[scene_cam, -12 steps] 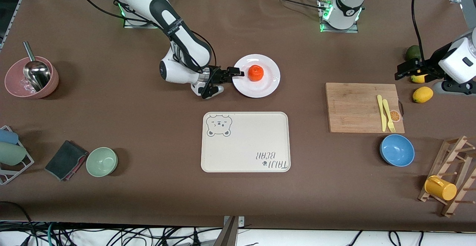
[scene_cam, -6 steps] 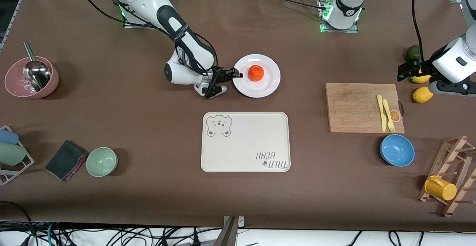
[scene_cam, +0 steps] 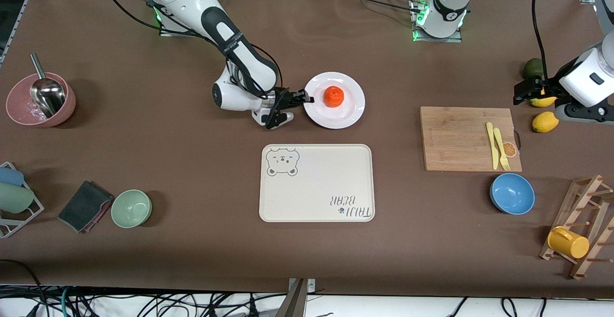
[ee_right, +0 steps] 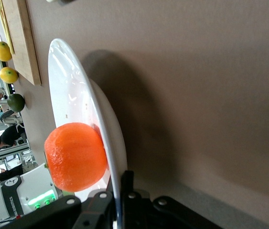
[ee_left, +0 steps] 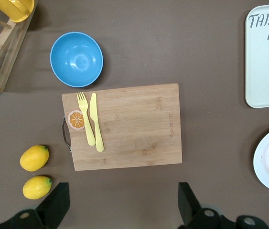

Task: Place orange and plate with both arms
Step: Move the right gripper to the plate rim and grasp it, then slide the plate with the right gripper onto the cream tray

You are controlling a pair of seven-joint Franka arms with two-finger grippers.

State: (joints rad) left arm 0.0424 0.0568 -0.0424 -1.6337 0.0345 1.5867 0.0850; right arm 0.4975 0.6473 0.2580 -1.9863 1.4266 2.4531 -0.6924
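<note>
The right hand (scene_cam: 303,99) pinches the rim of the plain round white shallow plate (scene_cam: 349,113), its fingers pressed together on the edge that faces the right arm's end of the brown worktop (scene_cam: 192,173). In the right wrist view the plate's rim (ee_right: 60,71) runs straight into the hand, one finger on each face of it. On the plate, just past the fingertips, sits the small round red-orange fruit, the orange (scene_cam: 333,96) (it rests close to the plate's middle). Nearer to the front camera than the hand and plate lies the cream rectangular bear-printed tray (scene_cam: 316,182), apart from both.

The left hand (scene_cam: 526,90) hovers at the left arm's end of the worktop, over the yellow lemons (scene_cam: 545,122), its fingers (ee_left: 58,205) spread wide with nothing between them. Next to it lies the rectangular wooden cutting board (scene_cam: 467,137), carrying a yellow plastic knife and fork (scene_cam: 497,145).
</note>
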